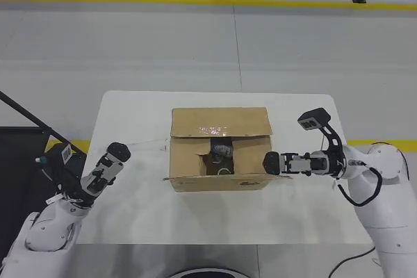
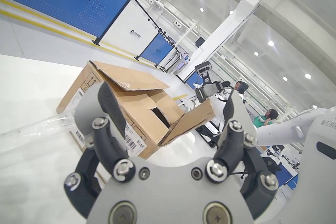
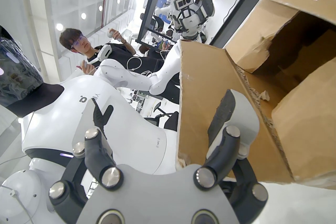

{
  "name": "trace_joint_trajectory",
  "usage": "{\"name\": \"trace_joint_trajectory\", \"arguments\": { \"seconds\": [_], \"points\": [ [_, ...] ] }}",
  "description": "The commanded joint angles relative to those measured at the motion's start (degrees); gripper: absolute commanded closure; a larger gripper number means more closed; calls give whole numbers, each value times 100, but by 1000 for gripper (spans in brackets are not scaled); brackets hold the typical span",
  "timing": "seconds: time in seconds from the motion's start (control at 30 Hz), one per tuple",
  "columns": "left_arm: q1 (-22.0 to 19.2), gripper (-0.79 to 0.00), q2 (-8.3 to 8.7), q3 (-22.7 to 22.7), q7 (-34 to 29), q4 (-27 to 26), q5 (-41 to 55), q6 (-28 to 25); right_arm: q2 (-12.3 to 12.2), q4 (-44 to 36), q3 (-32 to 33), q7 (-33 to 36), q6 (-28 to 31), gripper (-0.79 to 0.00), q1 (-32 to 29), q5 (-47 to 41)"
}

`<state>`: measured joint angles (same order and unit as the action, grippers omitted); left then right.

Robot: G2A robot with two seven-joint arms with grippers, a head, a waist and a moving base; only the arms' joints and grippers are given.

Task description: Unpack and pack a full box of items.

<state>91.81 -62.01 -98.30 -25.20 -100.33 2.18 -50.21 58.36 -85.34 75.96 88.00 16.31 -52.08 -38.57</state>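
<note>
My left gripper (image 1: 118, 151) hangs released and empty over the left part of the white table (image 1: 299, 208), well apart from the brown cardboard box (image 1: 219, 132) at table centre. Its wrist view adds the barcode labels (image 2: 132, 135) on the box's side wall and a crumpled clear plastic strip (image 2: 34, 128) on the table beside it. Top view looks through the gap between half-folded flaps onto dark items (image 1: 221, 154) inside, too small to identify, where the left wrist view gets a dark slot. My right gripper (image 3: 161, 101) sits at the box's right near corner, fingers spread, the edge of a raised cardboard flap (image 3: 199, 93) between them, unclamped.
</note>
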Motion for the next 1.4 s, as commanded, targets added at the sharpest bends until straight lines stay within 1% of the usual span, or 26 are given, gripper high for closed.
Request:
{"name": "trace_joint_trajectory", "arguments": {
  "seconds": [0.0,0.07,0.27,0.4,0.53,0.7,0.8,0.93,1.33,1.37],
  "points": [
    [-21,-785,13,53,-183,-1,-159,15,-69,-147,-48,0,0,-785,-75,56],
    [-61,-785,36,132,-496,-28,-434,28,-133,-249,-133,0,0,-785,-137,148],
    [-134,-785,65,342,-868,-64,-1383,-193,-333,-411,-454,0,1,-785,-179,549],
    [-191,-785,80,399,-914,-81,-2020,-246,-453,-467,-666,-62,63,-785,-172,746],
    [-221,-785,90,451,-821,-46,-2404,-267,-550,-455,-823,-344,344,-785,-138,788],
    [-215,-785,102,497,-701,-92,-2909,-170,-643,-460,-892,-591,591,-785,-98,430],
    [-179,-785,100,554,-556,-154,-3155,-76,-670,-288,-842,-691,690,-785,-80,-13],
    [-157,-785,102,632,-398,-204,-3342,14,-643,327,-711,-676,672,-785,11,-972],
    [-193,-785,116,687,-312,-203,-3400,63,-643,327,-711,-676,672,-785,11,-972],
    [-193,-785,116,687,-312,-203,-3400,63,-638,335,-732,-733,606,-785,-11,-994]
  ]
}}
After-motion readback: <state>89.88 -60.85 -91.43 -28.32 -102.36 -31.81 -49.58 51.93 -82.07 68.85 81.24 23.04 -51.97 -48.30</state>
